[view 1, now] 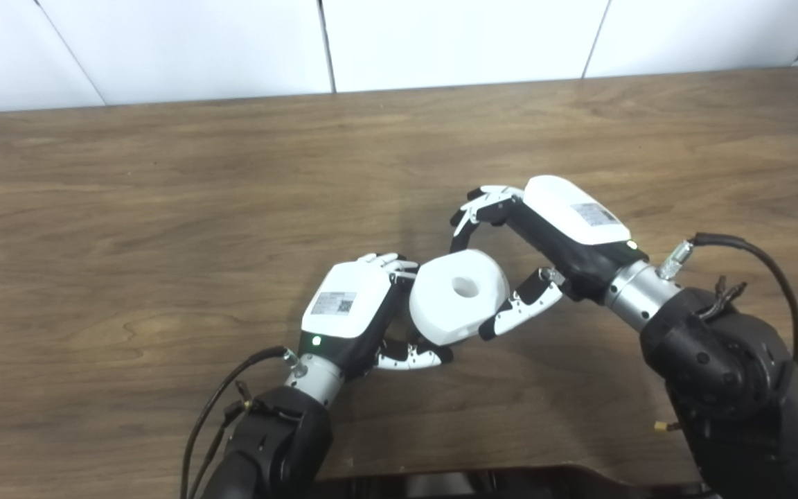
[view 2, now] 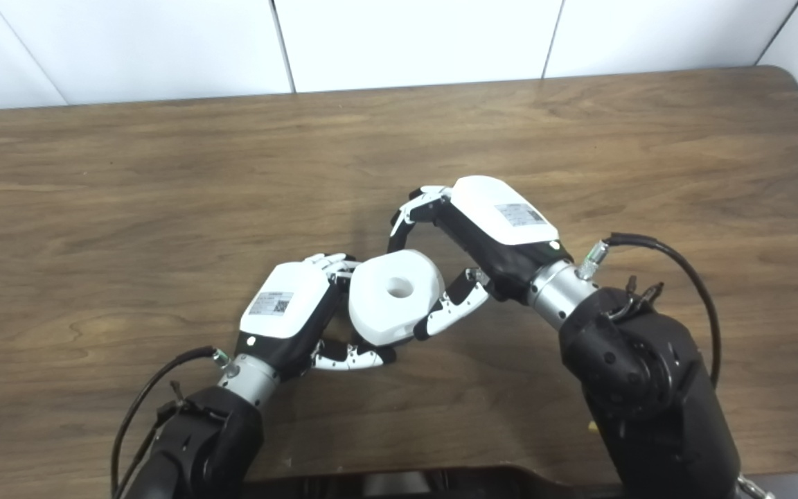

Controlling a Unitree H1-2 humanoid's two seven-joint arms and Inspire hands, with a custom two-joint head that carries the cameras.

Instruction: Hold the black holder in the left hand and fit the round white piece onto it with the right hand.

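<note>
White piece (view 1: 459,296): I judge it rigid, light and smooth, so slippery; best taken by the rim, clear of the centre hole.
Where: between both hands, above the table (view 1: 163,208).
Black holder: hidden; I can't tell.
Left hand (view 1: 352,308): curled against the piece's left side.
Right hand (view 1: 544,239): half open, thumb touching the rim, fingers arched behind.

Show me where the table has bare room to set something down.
The table is bare along the far side up to the wall and across the whole left part. Crowded: the near middle, where the left hand and right hand flank the round white piece. The black holder is hidden.
</note>
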